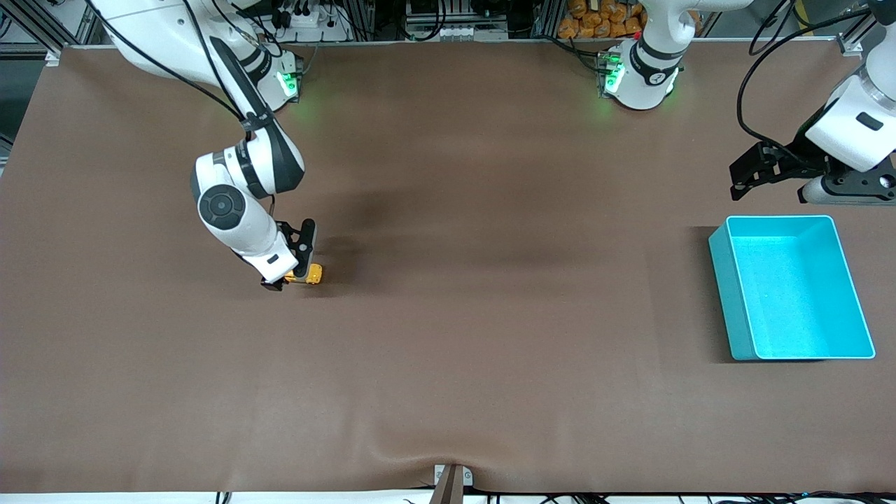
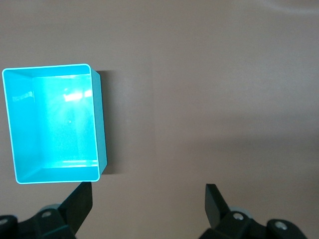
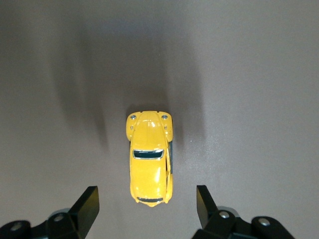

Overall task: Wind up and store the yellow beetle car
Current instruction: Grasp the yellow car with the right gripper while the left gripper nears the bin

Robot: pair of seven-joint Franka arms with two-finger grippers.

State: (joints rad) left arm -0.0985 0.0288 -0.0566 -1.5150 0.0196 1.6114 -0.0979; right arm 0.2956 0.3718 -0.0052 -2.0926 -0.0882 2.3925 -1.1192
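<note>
Right wrist view: I'm looking straight down on the yellow beetle car [image 3: 149, 158], sitting on its wheels on the brown table mat [image 3: 259, 79]. The right gripper [image 3: 147, 201] is above the car's tail end, fingers [image 3: 88, 203] spread with a clear gap on both sides, nothing pinched yet. I'm reading this as the pre-grasp: the jaws are lined up across the car's width so a squeeze lands on its flanks, which should leave the wheels free for the pull-back wind.

In the front view the right gripper [image 1: 297, 269] is still above the mat toward the right arm's end of the table, with the car [image 1: 309, 274] poking out from under it.

The left gripper [image 1: 752, 171] is waiting up in the air beside the turquoise bin [image 1: 728, 280], fingers [image 2: 79, 203] spread wide and holding nothing. The bin is empty and well apart from the car, toward the left arm's end, so storing probably means a long carry or a handover. The main risk I see is the tiny body slipping when clamped.
</note>
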